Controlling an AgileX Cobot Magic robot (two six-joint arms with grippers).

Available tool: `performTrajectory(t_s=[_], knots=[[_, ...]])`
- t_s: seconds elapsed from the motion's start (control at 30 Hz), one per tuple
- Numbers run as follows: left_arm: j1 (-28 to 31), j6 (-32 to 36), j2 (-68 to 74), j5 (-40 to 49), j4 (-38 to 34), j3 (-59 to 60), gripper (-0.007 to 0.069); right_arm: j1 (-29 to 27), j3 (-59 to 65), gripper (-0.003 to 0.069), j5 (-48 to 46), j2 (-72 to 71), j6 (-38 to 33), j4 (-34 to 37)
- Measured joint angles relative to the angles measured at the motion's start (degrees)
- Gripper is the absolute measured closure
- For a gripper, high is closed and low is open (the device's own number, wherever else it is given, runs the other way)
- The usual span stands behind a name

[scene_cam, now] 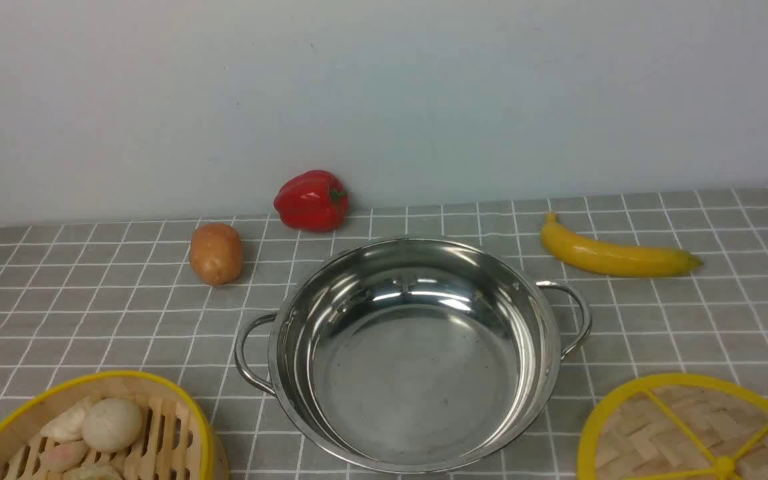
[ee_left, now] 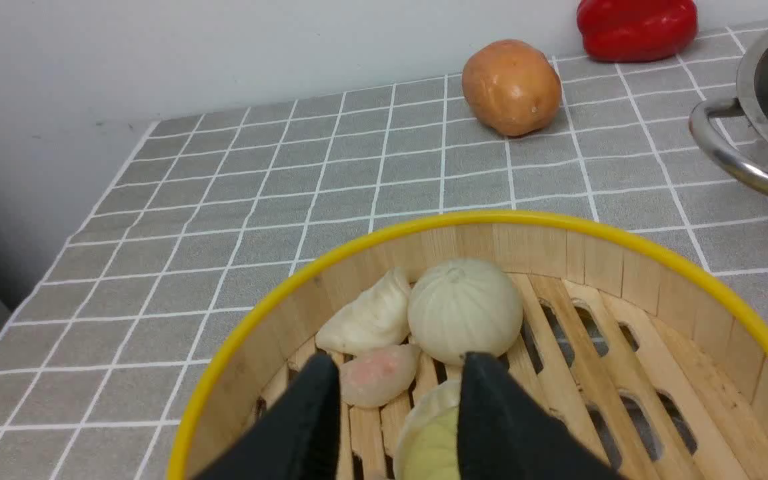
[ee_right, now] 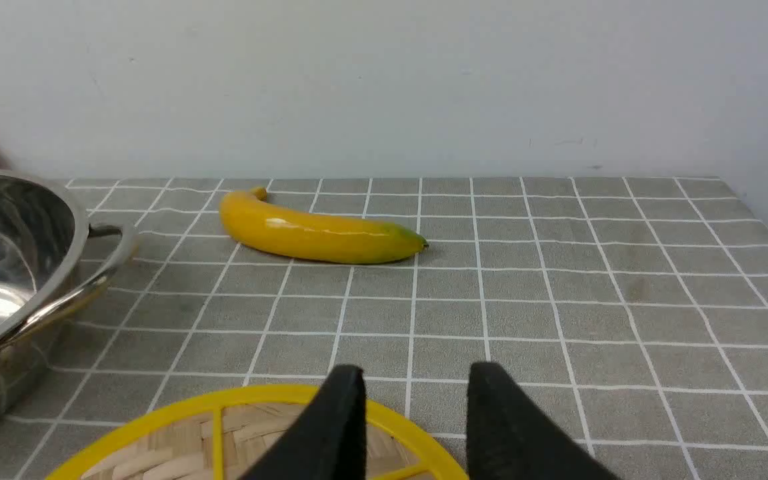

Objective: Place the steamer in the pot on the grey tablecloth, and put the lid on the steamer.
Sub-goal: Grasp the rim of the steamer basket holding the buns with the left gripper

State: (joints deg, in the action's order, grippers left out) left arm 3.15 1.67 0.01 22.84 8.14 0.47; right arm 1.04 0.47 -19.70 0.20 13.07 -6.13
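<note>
Nothing placed yet: pot empty; steamer and lid rest on the grey tablecloth beside it. Left gripper spread over steamer, right gripper spread over lid, both empty.

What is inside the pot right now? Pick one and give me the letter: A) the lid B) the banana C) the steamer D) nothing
D: the pot shows only its bare shiny floor, while the steamer, the lid and the banana all lie outside it on the cloth.
</note>
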Motion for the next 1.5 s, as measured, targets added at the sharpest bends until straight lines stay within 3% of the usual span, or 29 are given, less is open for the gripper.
performTrajectory(t_s=[1.5], knots=[[0.0, 0.43, 0.0, -2.62, 1.04, 0.0, 0.0382, 0.0, 0.0, 0.0416, 0.0, 0.0, 0.0, 0.0]])
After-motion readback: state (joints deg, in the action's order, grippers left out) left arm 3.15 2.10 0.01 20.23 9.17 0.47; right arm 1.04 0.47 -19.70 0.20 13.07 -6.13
